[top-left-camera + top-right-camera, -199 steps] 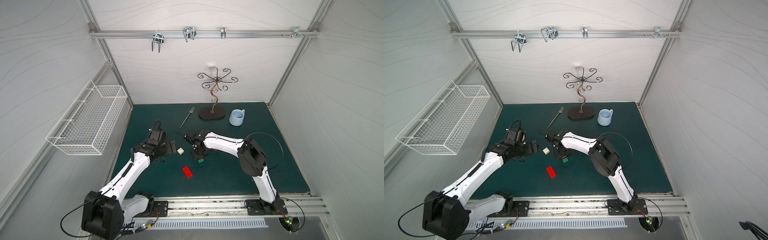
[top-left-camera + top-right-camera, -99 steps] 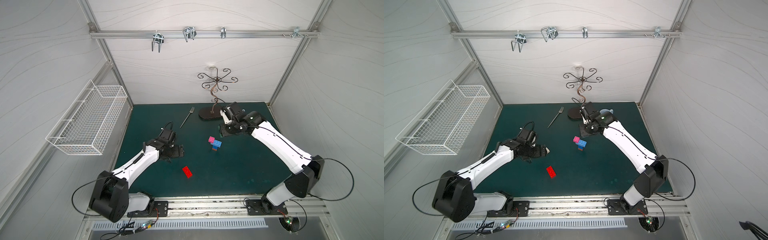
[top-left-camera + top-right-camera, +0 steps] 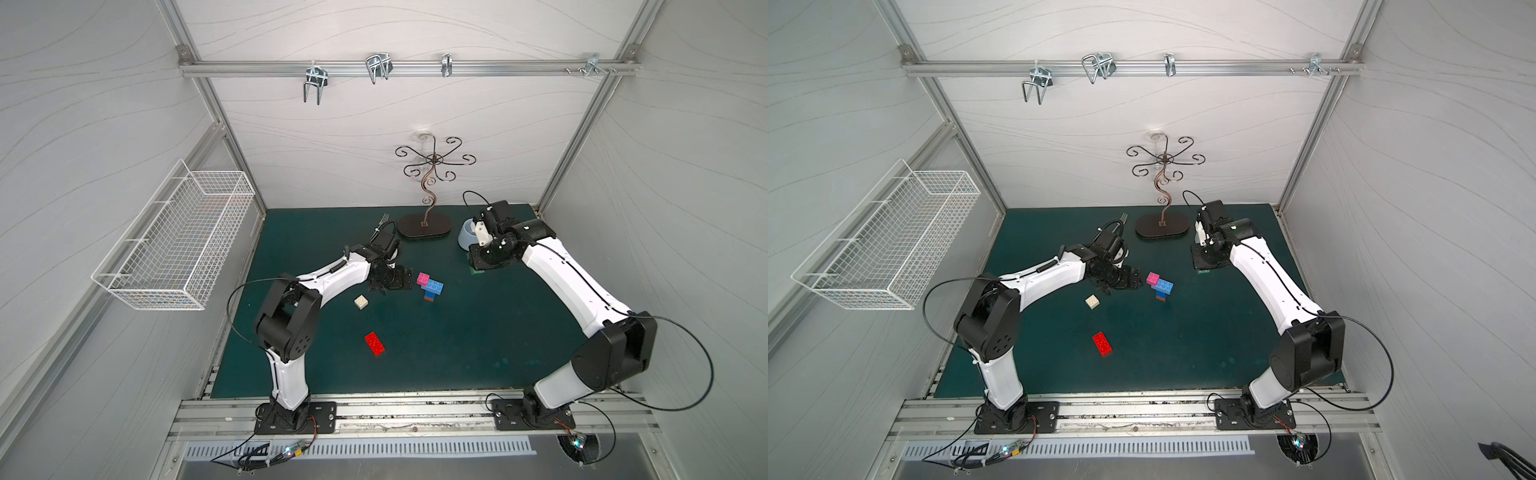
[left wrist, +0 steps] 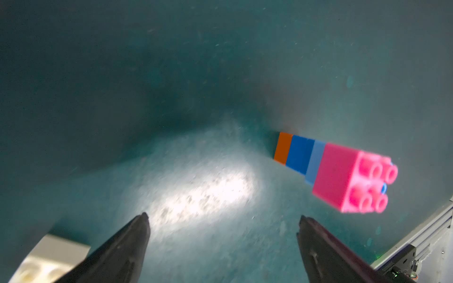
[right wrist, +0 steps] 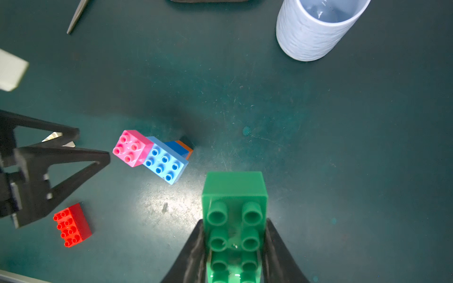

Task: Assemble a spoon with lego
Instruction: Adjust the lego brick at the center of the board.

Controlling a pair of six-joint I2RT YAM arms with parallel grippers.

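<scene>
The right end effector (image 5: 234,220) clamps the green brick (image 5: 234,188) beside the blue mug (image 5: 311,36); the left end effector (image 4: 223,216) gapes wide.

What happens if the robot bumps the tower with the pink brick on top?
It would probably tip: the brick tower stands on one narrow orange brick, and the long light blue brick overhangs above. The bricks look pressed together, so it likely falls whole.

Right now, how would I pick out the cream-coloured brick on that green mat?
On the dark green mat, find the open left pincer beside the pink-and-blue stack. Just nearer the front rail than that pincer lies the cream brick. It is the only pale brick: small and square, while the loose red brick is longer.
</scene>
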